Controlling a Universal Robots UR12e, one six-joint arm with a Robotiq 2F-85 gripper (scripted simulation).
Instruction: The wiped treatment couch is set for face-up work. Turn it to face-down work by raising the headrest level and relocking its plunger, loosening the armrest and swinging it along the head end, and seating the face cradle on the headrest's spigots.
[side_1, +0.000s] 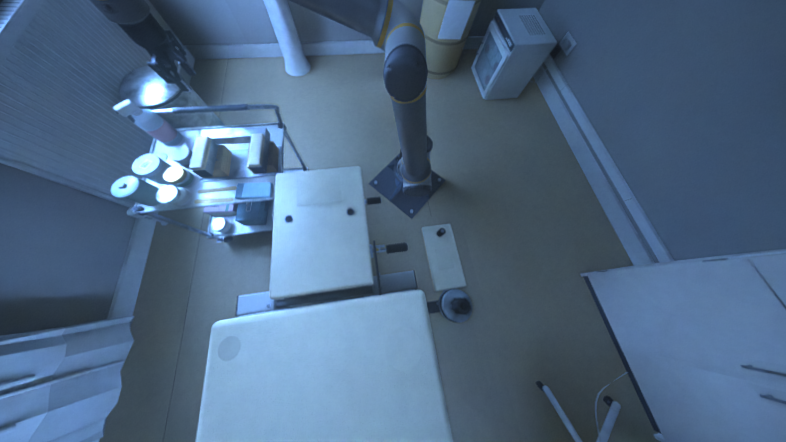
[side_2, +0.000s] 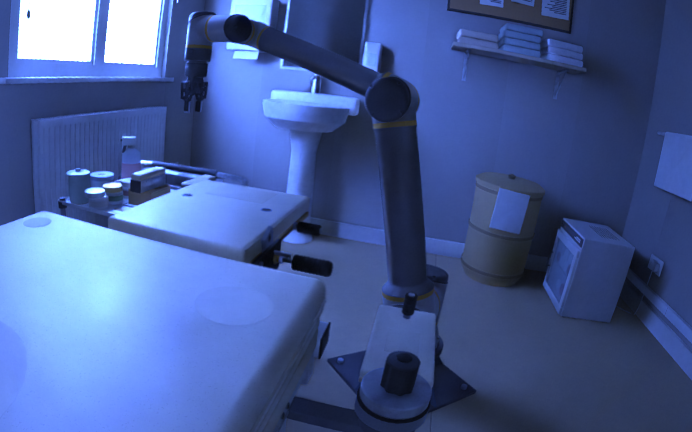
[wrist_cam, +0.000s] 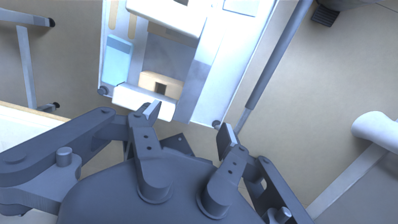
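Observation:
My gripper (side_2: 193, 106) (wrist_cam: 189, 122) hangs open and empty high above the trolley, far over the face cradle (side_1: 233, 154) (wrist_cam: 155, 69), a pale U-shaped pad lying on the trolley's top shelf. The headrest (side_1: 320, 231) (side_2: 214, 214) sits beyond the main couch pad (side_1: 324, 368) with two dark spigots (side_1: 288, 218) (side_1: 350, 211) on top. Its plunger handle (side_1: 394, 248) (side_2: 308, 264) sticks out on the arm's side. The armrest pad (side_1: 443, 257) (side_2: 403, 331) lies alongside the couch, with its dark clamp knob (side_1: 457, 305) (side_2: 400, 372) at the near end.
The trolley (side_1: 214, 170) stands at the headrest's far corner with jars (side_1: 145, 176) and a bottle (side_2: 129, 153). A sink (side_2: 310, 109), a drum bin (side_2: 502, 229) and a small white cabinet (side_1: 511, 52) line the far wall. The arm's base plate (side_1: 407, 184) is bolted beside the headrest.

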